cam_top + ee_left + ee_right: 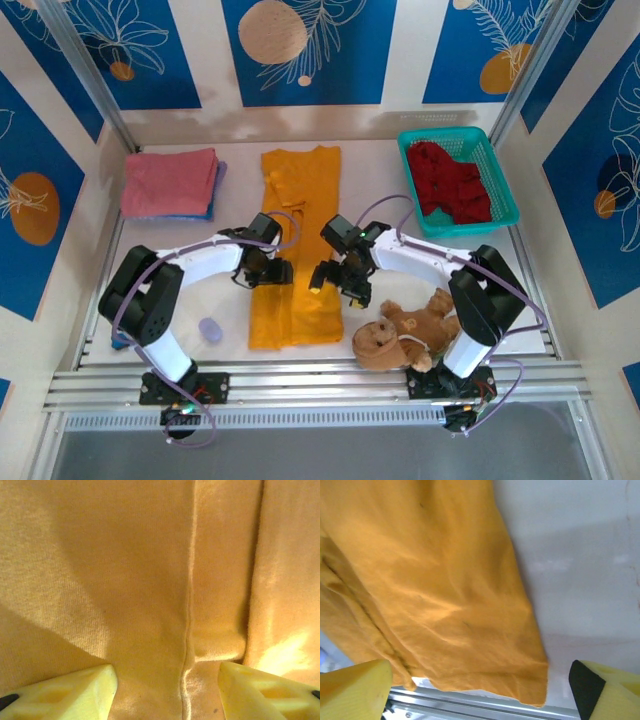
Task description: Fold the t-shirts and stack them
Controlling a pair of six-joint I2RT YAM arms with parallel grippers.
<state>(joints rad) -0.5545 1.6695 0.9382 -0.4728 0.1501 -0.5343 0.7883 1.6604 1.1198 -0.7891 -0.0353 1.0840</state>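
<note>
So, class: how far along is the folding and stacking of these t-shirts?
Done: the salmon-pink t-shirt lies folded on the blue t-shirt, far left. In hand: the mustard-orange t-shirt lies in a long narrow strip, with the left gripper and right gripper open over it. Left: finishing that fold, and the dark red t-shirt, crumpled in the teal basket.

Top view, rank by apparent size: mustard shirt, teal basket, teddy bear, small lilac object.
Largest first: mustard shirt; teal basket; teddy bear, somewhat smaller than the basket; lilac object, clearly smallest.
</note>
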